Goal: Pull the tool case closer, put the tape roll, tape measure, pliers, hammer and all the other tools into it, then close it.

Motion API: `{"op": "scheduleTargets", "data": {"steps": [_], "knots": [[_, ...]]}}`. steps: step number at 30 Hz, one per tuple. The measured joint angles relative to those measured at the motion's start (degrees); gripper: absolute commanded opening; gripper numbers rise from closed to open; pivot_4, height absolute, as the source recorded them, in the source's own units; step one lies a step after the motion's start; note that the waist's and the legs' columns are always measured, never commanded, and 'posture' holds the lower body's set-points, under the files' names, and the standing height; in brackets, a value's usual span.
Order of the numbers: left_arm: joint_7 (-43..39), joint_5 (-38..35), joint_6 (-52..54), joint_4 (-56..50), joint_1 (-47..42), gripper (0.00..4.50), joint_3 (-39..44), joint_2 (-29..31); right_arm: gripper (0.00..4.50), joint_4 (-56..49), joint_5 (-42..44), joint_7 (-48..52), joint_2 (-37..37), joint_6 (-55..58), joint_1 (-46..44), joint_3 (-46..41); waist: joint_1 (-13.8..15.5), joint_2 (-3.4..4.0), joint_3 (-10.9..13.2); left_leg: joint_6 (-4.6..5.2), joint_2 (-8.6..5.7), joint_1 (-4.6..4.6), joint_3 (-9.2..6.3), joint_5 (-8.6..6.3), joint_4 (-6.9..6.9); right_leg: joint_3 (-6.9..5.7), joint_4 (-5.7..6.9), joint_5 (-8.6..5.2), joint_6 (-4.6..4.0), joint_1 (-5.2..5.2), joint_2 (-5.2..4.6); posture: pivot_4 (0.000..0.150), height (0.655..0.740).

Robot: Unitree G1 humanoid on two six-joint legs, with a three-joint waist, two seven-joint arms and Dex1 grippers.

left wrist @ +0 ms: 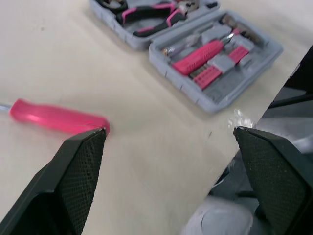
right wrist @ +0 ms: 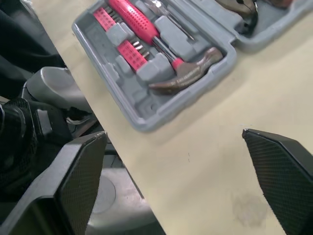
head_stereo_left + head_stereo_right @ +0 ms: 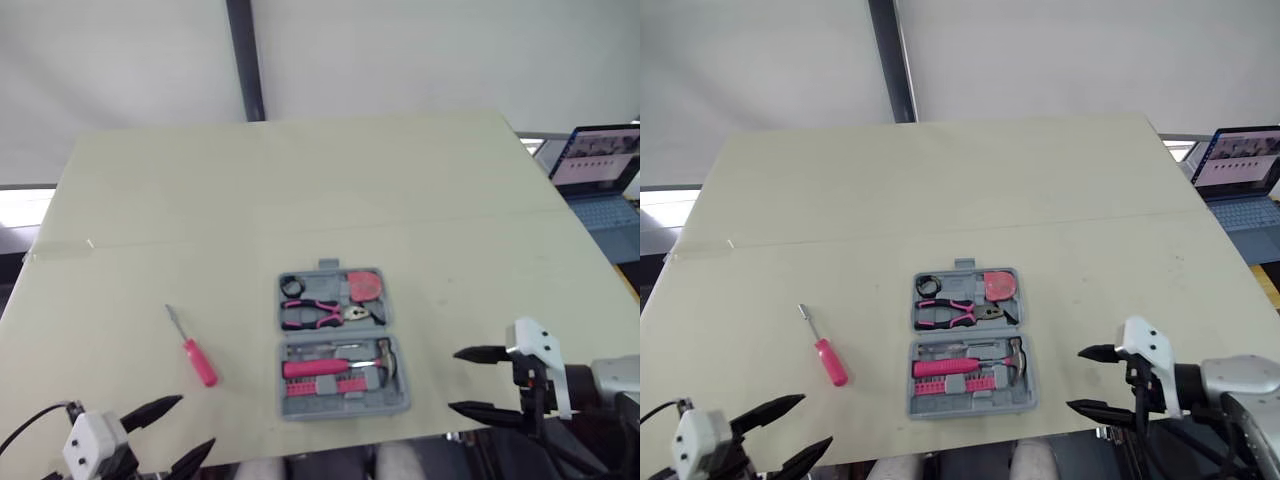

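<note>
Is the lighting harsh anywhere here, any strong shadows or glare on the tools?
Left eye view: soft, even light on the table, barely any shadow around the tool case; the laptop screen glows at the right. Left wrist view: one bright glint on the table's edge. Right wrist view: a dull sheen on the hammer, no hard glare.

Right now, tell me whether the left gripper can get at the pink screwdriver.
Probably yes. The screwdriver lies alone on the table, just ahead of the open left gripper, with nothing between them.
</note>
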Motion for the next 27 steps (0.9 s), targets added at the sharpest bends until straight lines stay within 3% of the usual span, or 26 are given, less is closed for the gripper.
{"op": "scheduleTargets", "data": {"steps": [5, 12, 19, 27], "knots": [[-3.55, 0.80, -6.23, 4.27, 1.63, 4.50, 2.19, -0.57, 4.47, 4.46, -1.01, 0.20, 0.14, -4.42, 0.19, -0.45, 0.02, -0.02, 0.05, 0.00, 0.02, 0.02, -0.02, -0.01, 0.08, 0.03, -0.05, -0.03, -0.05, 0.00, 0.00, 0.150, 0.7400], [-2.61, 0.44, -5.48, 4.26, 0.29, 4.50, 1.38, -0.58, 4.47, 5.94, -1.13, -0.29, 1.11, -7.57, 0.12, -0.47, 0.44, -0.02, 0.06, 0.00, 0.03, 0.03, -0.02, 0.00, 0.11, 0.03, 0.01, -0.02, -0.04, 0.00, 0.00, 0.150, 0.7400], [17.77, -12.96, 14.66, -6.98, -0.54, 4.50, 0.86, -6.52, 4.47, 0.76, -0.41, 2.10, 2.51, -18.42, -0.32, -1.44, 0.68, 0.00, 0.13, 0.01, 0.05, 0.04, -0.06, -0.01, 0.18, 0.06, 0.21, 0.02, 0.03, 0.09, 0.00, 0.150, 0.7400], [35.75, -15.16, 24.48, -17.79, -3.92, 4.50, -1.26, -10.79, 4.47, 1.67, 0.15, 2.12, 2.51, -19.50, -2.01, -1.00, 1.07, -0.02, 0.14, 0.03, 0.05, 0.02, -0.08, -0.03, 0.38, 0.06, 0.08, 0.00, -0.01, 0.14, 0.00, 0.150, 0.7400]]}}
